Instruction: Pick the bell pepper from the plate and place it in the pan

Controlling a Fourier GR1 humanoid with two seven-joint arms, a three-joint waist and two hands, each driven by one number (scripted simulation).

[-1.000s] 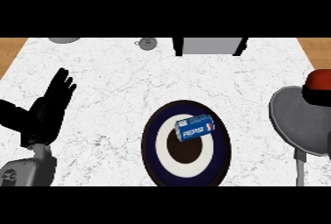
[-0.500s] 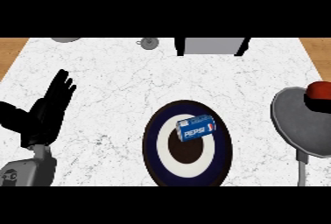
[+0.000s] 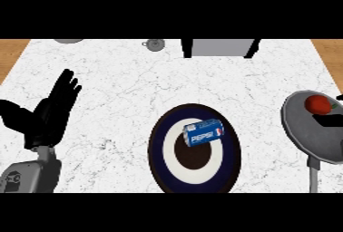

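Note:
The red bell pepper (image 3: 320,104) shows over the far part of the grey pan (image 3: 300,131) at the right edge; whether it rests on the pan I cannot tell. Only small black bits of my right hand (image 3: 330,120) show beside and just below the pepper, the rest cut off by the edge. The dark blue and white plate (image 3: 161,154) lies at the centre front with a blue Pepsi can (image 3: 203,132) lying on it. My left hand (image 3: 50,113) rests open at the left, fingers up, far from the plate.
The pan's handle (image 3: 313,172) points toward the front edge. Along the counter's far edge stand a grey box (image 3: 218,47), a small grey round object (image 3: 154,44) and another grey item (image 3: 67,41). White marble lies between the plate and pan.
The bell pepper has moved from the right edge inward and nearer, over the pan. The left hand, plate and can have not moved.

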